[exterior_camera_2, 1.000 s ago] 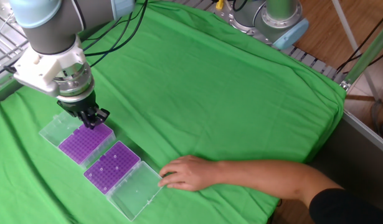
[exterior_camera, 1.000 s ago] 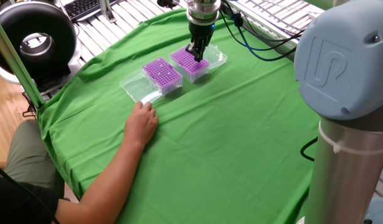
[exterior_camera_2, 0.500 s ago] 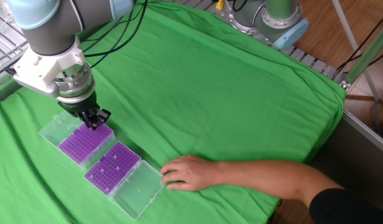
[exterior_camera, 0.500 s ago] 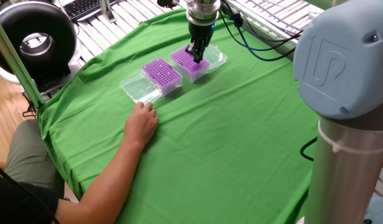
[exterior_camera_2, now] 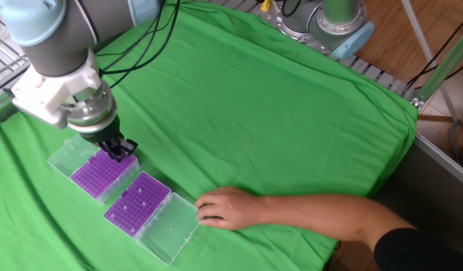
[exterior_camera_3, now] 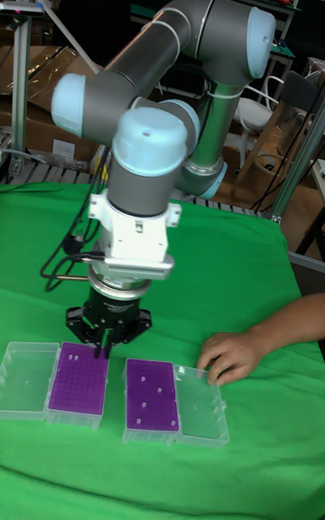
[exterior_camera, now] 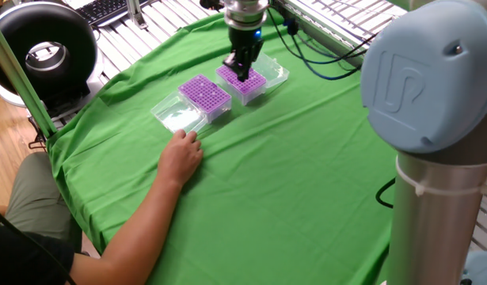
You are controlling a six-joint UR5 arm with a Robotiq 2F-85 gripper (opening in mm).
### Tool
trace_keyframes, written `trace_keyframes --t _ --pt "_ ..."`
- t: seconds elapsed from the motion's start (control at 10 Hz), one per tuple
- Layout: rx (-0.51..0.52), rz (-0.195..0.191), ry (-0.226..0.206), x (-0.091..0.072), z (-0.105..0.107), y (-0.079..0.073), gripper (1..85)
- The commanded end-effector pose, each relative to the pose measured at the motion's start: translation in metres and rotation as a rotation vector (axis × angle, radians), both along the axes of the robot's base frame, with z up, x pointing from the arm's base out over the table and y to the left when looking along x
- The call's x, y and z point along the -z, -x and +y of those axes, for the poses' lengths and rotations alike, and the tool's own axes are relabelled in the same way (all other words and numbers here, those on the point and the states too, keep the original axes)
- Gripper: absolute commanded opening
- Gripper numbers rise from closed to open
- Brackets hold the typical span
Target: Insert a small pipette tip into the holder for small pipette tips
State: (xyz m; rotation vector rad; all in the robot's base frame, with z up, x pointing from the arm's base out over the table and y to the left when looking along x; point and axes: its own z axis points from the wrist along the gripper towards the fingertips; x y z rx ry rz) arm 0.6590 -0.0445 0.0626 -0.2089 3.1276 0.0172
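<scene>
The holder for small pipette tips (exterior_camera: 255, 84) is a purple rack with a fine grid of holes, and its clear lid lies open beside it. It also shows in the other fixed view (exterior_camera_2: 95, 177) and in the tall view (exterior_camera_3: 78, 380). My gripper (exterior_camera: 241, 71) hangs just over that rack's edge nearest the second rack, fingers pointing down (exterior_camera_2: 120, 150). The fingers stand close together (exterior_camera_3: 102, 346). A thin pale small pipette tip seems pinched between them, but it is too small to make out clearly.
A second purple rack (exterior_camera: 205, 93) with the same fine grid of holes and a few white tips sits next to the first, with its clear lid (exterior_camera_2: 167, 229) open. A person's hand (exterior_camera: 180, 157) rests on the green cloth by that lid. Black cables trail behind the arm.
The gripper has shifted a short way across the first rack toward the second rack. The person's hand has barely moved.
</scene>
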Motion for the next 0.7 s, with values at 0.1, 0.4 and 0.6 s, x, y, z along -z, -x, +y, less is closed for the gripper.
trace_keyframes --t 0.1,0.4,0.6 --pt "0.085 -0.023 -0.005 0.004 0.037 -0.016 19.7" --pt "0.119 -0.024 0.004 0.006 0.052 -0.020 20.0" --pt "0.126 -0.028 0.014 0.008 0.056 -0.021 20.0"
